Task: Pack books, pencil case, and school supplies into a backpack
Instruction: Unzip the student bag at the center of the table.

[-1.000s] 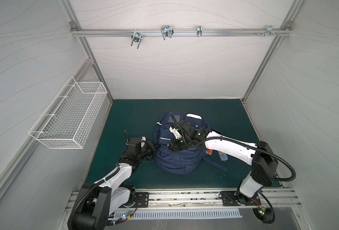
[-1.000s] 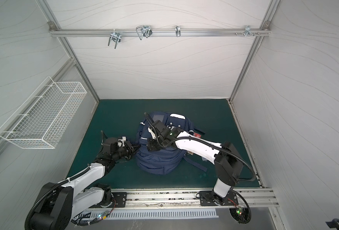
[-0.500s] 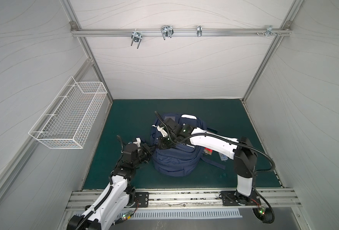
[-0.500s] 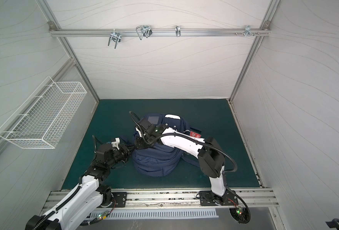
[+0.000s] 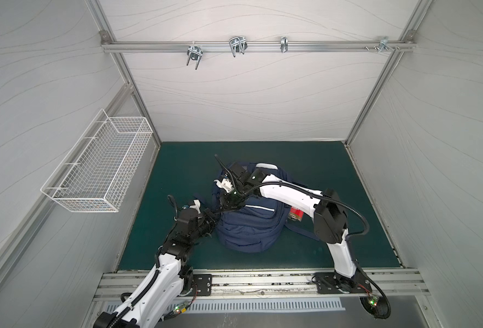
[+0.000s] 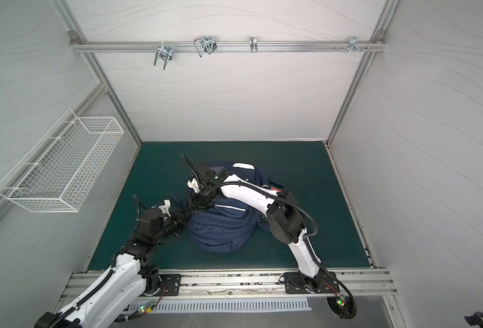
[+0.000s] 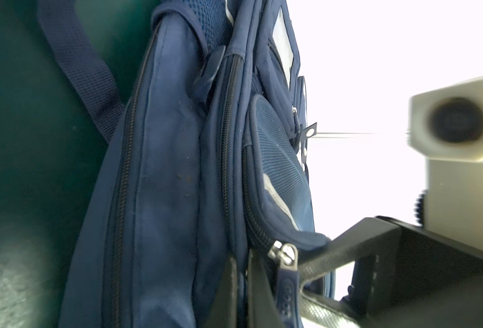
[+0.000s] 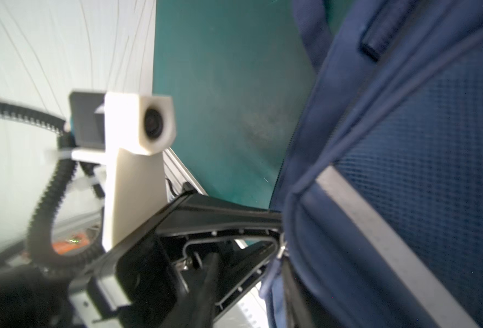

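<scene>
**Both tools at the backpack's left edge**

On the left wall hung a white wire basket point(image 5: 101, 170). Below it the left arm was stretched low over the green worktop point(image 5: 177, 170). The left tool point(image 5: 216, 215) was pressed against the left side of the backpack point(image 5: 248, 230), its fingers drawn together. In the left wrist view they sat right on a zip line, just beside a metal zip pull point(image 7: 284, 254). Whether they had cloth nipped between them I could not tell.

The navy backpack lay near the middle of the worktop with its front pockets facing up and a white stripe point(image 5: 265, 209) across it. The long zips that showed in the left wrist view were closed along the stretch I could see.

The right tool point(image 5: 225, 208) hung over that same left edge, just above the left tool and almost touching it. Its fingers point(image 7: 334, 244) stood apart. One tip touched the backpack's cloth by the mesh pocket, and the zip pull was just beside them. I saw nothing gripped between them.

Further right a red item point(image 5: 295, 213) with pale print lay on the worktop, just beside the backpack's right side. It was partly under the right arm's white forearm and too hidden to name. That arm arched over the backpack from its base at the front right.
</scene>
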Robot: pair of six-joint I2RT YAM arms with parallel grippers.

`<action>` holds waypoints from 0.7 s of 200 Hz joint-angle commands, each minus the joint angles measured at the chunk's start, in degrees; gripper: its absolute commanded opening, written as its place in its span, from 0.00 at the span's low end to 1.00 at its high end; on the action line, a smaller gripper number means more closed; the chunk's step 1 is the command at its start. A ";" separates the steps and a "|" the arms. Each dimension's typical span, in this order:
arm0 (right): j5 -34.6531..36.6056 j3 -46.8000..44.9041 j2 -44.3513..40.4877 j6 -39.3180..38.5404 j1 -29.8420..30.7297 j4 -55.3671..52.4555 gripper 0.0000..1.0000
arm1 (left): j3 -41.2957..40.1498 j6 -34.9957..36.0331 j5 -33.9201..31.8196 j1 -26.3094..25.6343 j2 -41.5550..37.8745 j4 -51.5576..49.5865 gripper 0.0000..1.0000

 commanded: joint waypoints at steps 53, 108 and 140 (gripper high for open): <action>22.00 -28.44 -31.20 2.37 -0.95 3.37 0.78 | 7.76 6.83 2.64 -2.28 2.02 -7.07 0.00; 21.79 -47.40 -43.05 17.15 -2.58 13.22 0.76 | 8.77 8.21 1.54 -3.02 0.38 -9.60 0.00; 23.73 -50.81 -44.38 22.41 -2.96 13.93 0.77 | 8.13 8.76 2.06 -3.12 0.07 -9.77 0.00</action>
